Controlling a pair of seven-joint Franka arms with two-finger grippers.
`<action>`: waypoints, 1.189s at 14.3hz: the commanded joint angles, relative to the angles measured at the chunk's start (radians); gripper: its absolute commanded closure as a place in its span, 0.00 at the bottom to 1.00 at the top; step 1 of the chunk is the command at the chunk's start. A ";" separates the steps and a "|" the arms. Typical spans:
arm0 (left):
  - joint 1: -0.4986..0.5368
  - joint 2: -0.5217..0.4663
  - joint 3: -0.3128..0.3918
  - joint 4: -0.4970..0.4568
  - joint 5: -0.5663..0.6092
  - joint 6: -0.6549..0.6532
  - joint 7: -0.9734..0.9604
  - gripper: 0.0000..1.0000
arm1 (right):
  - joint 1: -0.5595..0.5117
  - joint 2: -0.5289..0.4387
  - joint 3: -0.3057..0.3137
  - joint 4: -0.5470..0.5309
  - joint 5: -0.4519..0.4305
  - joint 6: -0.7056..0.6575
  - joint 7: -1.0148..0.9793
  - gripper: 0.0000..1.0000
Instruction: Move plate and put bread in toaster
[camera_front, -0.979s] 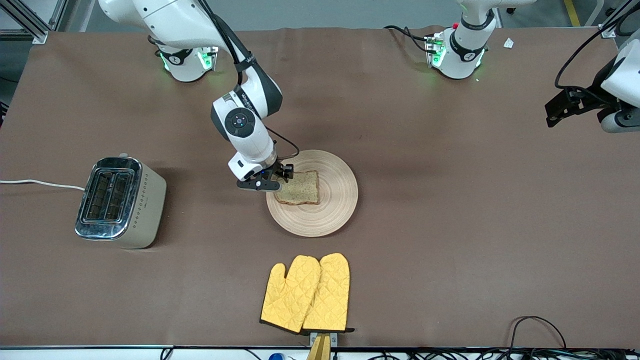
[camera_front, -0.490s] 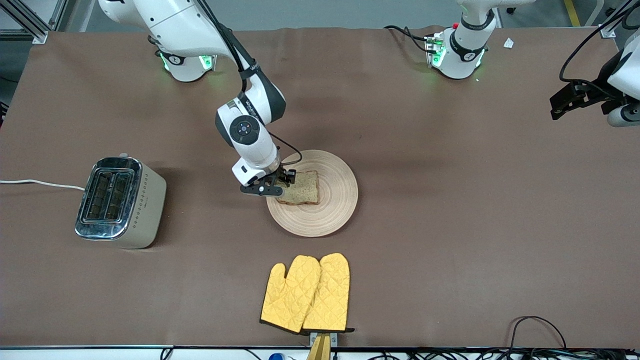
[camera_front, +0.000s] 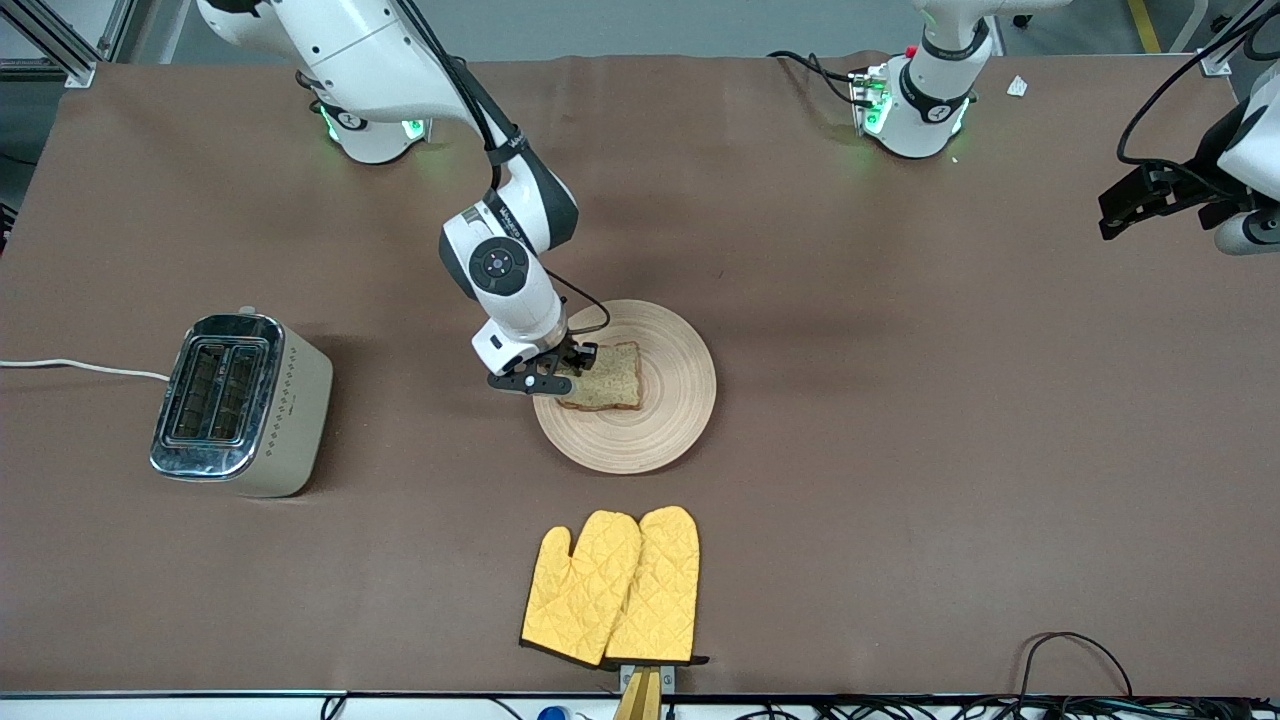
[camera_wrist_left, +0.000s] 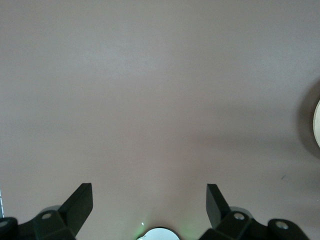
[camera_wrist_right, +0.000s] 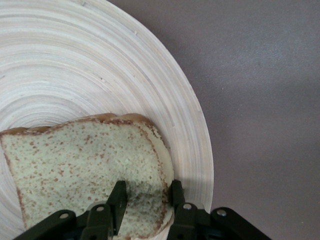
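The bread (camera_front: 612, 378) (camera_wrist_right: 75, 160) lies on the wooden plate (camera_front: 665, 425) (camera_wrist_right: 75, 60), mid-table. My right gripper (camera_front: 566, 378) (camera_wrist_right: 147, 186) is down at the corner of the bread on the toaster's side. Its fingers (camera_wrist_right: 118, 197) straddle that corner, one over the face of the slice and one against the crust, with a gap still between them. The toaster (camera_front: 240, 400) stands toward the right arm's end of the table, slots up. My left gripper (camera_front: 1108, 215) (camera_wrist_left: 150, 192) waits open over the bare table at the left arm's end.
A pair of yellow oven mitts (camera_front: 615, 585) lies nearer to the front camera than the plate. The toaster's white cord (camera_front: 80, 367) runs off the table's edge. Brown cloth covers the whole table (camera_front: 900, 450).
My right gripper has slid a little further onto the bread's corner and its fingers have narrowed around it. The left arm has drawn slightly further toward its own end of the table.
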 joint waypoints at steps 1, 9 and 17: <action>0.042 -0.007 0.002 -0.009 -0.040 0.006 0.017 0.00 | 0.014 0.015 -0.007 0.011 -0.020 0.002 0.029 0.68; 0.055 -0.011 0.002 -0.022 -0.073 0.026 0.031 0.00 | 0.012 0.005 -0.013 0.133 -0.021 -0.224 0.022 1.00; 0.053 -0.010 0.002 -0.020 -0.074 0.026 0.029 0.00 | -0.058 -0.105 -0.041 0.482 -0.246 -0.906 -0.089 1.00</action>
